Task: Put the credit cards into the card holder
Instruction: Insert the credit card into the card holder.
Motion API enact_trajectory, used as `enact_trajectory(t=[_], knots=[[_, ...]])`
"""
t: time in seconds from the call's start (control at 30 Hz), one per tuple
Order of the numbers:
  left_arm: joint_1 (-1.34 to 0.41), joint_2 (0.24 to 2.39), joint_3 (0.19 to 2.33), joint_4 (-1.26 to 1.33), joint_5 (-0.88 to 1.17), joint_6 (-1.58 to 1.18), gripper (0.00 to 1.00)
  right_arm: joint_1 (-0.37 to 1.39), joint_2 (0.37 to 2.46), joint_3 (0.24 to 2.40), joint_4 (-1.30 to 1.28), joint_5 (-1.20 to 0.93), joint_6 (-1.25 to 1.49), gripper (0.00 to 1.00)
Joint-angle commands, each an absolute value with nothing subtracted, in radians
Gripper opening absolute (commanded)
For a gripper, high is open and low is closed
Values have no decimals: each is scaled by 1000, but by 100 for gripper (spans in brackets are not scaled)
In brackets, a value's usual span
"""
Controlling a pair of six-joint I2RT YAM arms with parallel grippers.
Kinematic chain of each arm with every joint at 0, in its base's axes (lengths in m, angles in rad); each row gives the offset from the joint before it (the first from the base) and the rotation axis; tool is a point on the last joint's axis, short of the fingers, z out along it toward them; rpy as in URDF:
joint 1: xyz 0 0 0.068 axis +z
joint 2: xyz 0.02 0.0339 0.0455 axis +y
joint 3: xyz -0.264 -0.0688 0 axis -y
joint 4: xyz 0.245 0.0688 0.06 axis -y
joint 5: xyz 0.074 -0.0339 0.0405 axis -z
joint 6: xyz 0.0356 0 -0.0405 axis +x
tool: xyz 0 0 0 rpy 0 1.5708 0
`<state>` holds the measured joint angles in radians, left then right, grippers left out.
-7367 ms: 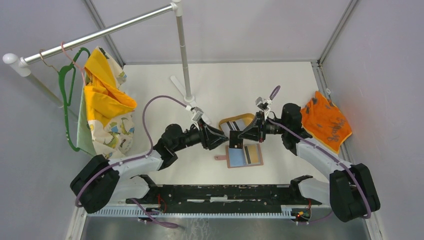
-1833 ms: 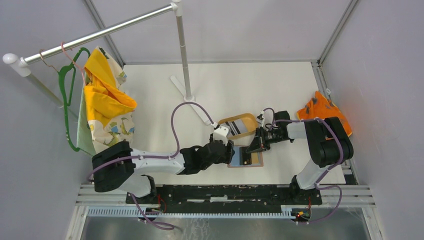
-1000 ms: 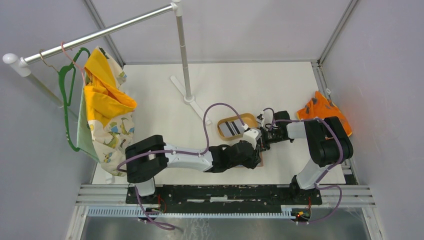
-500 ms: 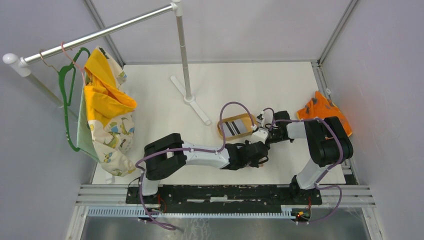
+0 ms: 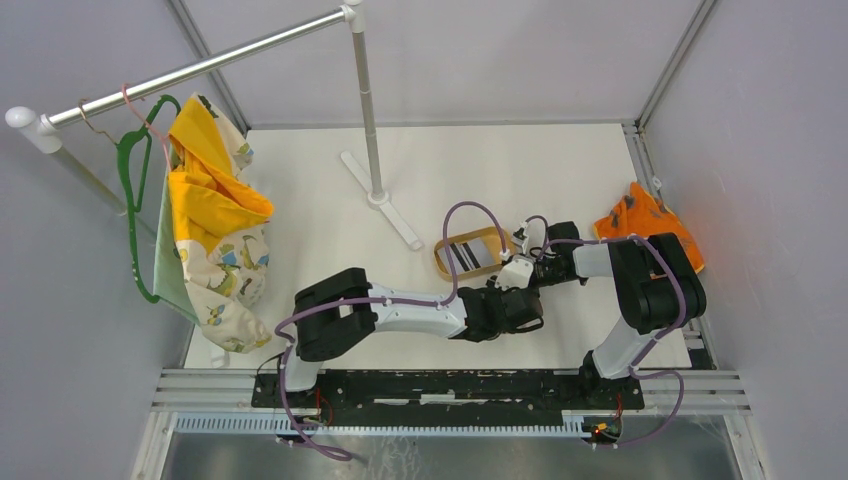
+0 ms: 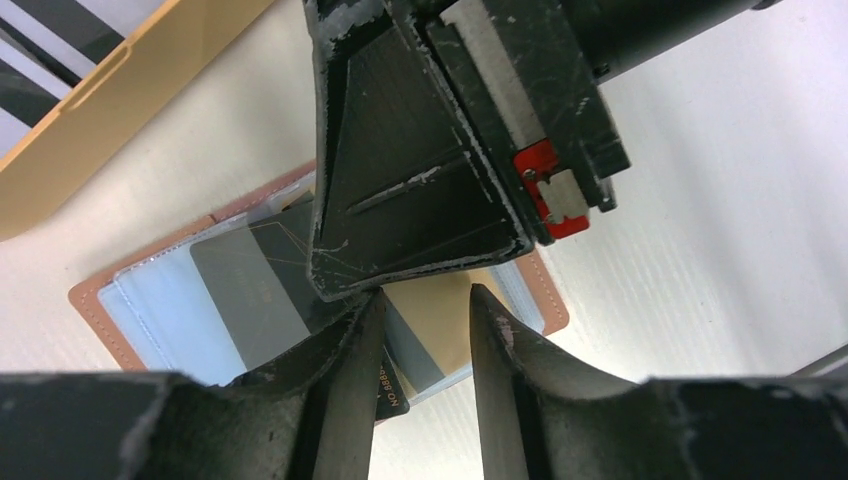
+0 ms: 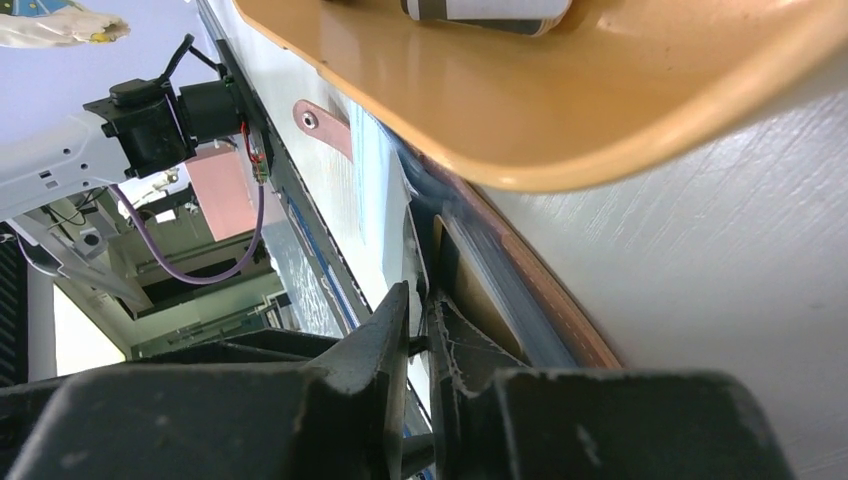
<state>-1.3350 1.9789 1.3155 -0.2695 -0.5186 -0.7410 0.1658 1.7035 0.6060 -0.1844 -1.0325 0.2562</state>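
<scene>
Card holder (image 6: 90,298) holds cards (image 6: 245,290); left end effector (image 6: 427,305) ajar, empty; right end effector (image 7: 418,300) unclear.

Tan tray (image 5: 441,262) mid-table; orange cloth (image 5: 645,215) at right; yellow garment (image 5: 215,200) on rack (image 5: 365,100).

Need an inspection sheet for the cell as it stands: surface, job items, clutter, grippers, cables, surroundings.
Surface: white table; wallet, tray and cloth lie on it.
Job's things: reddish-brown leather wallet lies open, with a dark grey card and a gold card in it; striped white card in the tan oval tray.
Clutter: orange cloth, crumpled, at the table's right edge.
Grippers: left gripper open, over the wallet; right gripper jaws together, tip on the wallet.
Cables: purple cable arcs above the tray; no snag seen.
Surroundings: metal garment rack with green hanger and yellow patterned fabric, left side.
</scene>
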Motion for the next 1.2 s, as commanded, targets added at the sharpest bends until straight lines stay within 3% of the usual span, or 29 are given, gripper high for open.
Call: enact_trajectory(t=[0.0,0.53,0.8,1.03,1.17], knots=[[-1327,1986,1334,-330,-607,-780,45,172,1721,621,-184,-1000,219,19],[-1312,1982,1334,-358,-678,-766,54,172,1693,667,-247,-1037,119,36],[-1313,1769,1111,-114,-550,-647,54,173,1614,693,-284,-988,22,38],[-1310,1594,924,-25,-576,-606,54,175,1473,648,-190,-872,-27,31],[-1269,1535,849,-5,-559,-613,46,230,1430,617,-121,-793,-36,15]])
